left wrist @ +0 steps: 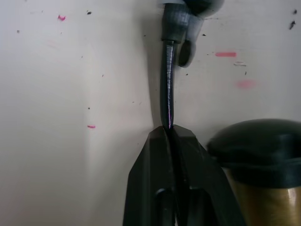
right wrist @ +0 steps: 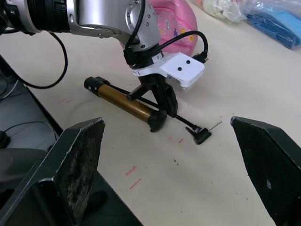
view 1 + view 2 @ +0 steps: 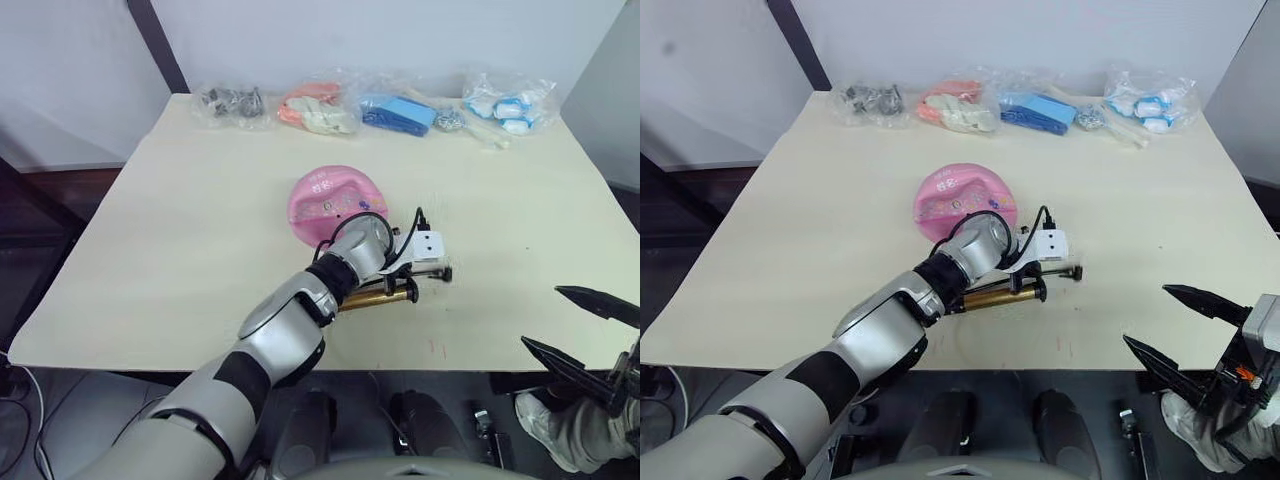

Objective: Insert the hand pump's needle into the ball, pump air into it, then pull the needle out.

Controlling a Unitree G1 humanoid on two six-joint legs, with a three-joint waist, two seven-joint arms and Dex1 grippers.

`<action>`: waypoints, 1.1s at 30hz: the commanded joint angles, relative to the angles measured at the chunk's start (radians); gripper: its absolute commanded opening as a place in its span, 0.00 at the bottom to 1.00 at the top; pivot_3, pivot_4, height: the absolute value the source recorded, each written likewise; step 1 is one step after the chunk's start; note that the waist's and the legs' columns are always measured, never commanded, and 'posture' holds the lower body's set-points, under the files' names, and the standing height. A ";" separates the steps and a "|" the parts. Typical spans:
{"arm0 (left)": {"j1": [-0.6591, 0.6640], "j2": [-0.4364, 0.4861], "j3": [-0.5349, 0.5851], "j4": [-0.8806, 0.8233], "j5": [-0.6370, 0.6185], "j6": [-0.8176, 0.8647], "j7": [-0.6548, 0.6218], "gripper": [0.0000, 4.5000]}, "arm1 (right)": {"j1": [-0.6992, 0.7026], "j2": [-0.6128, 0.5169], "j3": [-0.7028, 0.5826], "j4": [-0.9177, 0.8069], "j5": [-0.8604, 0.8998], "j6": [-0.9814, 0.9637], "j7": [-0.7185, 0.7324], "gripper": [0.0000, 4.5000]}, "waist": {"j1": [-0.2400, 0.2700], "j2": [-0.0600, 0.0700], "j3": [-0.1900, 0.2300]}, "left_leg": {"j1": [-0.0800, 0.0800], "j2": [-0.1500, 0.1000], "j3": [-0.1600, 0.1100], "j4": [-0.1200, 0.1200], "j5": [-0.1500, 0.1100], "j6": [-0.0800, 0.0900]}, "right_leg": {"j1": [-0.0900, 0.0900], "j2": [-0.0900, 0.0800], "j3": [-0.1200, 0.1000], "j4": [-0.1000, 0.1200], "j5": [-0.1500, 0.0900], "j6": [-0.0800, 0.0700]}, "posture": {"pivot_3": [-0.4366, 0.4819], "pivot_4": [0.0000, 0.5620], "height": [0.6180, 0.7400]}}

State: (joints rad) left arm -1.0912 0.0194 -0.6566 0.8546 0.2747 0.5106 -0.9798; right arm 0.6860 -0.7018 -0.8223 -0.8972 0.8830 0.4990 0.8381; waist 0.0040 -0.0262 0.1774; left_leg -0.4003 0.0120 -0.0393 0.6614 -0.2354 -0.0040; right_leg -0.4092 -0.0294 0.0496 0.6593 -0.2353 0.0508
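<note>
The pale wooden tabletop (image 3: 180, 250) carries the pink rubber ball (image 3: 335, 200) near its middle. Just in front of the ball lies the gold-brown hand pump (image 2: 127, 103), its long axis running left-right. The left claw (image 2: 162, 96) is pressed together, pinching the thin black hose (image 1: 168, 84) beside the pump's end cap. The tiny metal needle (image 2: 214, 125) lies beyond, pointing away from the ball. The right claw (image 3: 580, 330), spread wide, hovers well apart at the near right edge.
</note>
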 commanded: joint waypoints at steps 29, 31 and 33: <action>0.485 0.183 0.328 -0.988 -0.362 0.201 0.090 0.02 | -0.885 -0.180 0.595 0.413 0.730 0.434 -0.936 1.00 | -0.015 0.002 0.001 | -0.003 0.000 0.003 0.005 -0.003 0.005 | -0.002 0.000 0.004 0.002 0.004 0.003 | 0.48 0.27 1.00; 0.495 0.187 0.331 -0.996 -0.371 0.191 0.106 0.02 | -0.961 -0.169 0.639 0.477 0.753 0.460 -0.944 1.00 | -0.017 0.002 0.001 | -0.004 0.000 0.003 0.006 -0.003 0.006 | -0.002 0.000 0.004 0.002 0.005 0.001 | 0.48 0.27 1.00; 0.500 0.189 0.328 -0.999 -0.378 0.188 0.119 0.02 | -1.007 -0.162 0.664 0.522 0.750 0.480 -0.949 1.00 | -0.017 0.002 0.001 | -0.004 0.000 0.003 0.005 -0.003 0.006 | -0.002 0.000 0.004 0.002 0.005 0.001 | 0.48 0.27 1.00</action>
State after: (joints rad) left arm -0.5894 0.2113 -0.3459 -0.1002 -0.0830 0.7221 -0.8736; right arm -0.2935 -0.8695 -0.1663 -0.3957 1.6113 0.9610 -0.1060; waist -0.0127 -0.0242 0.1789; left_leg -0.4041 0.0117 -0.0366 0.6667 -0.2387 0.0019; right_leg -0.4115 -0.0294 0.0535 0.6610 -0.2300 0.0517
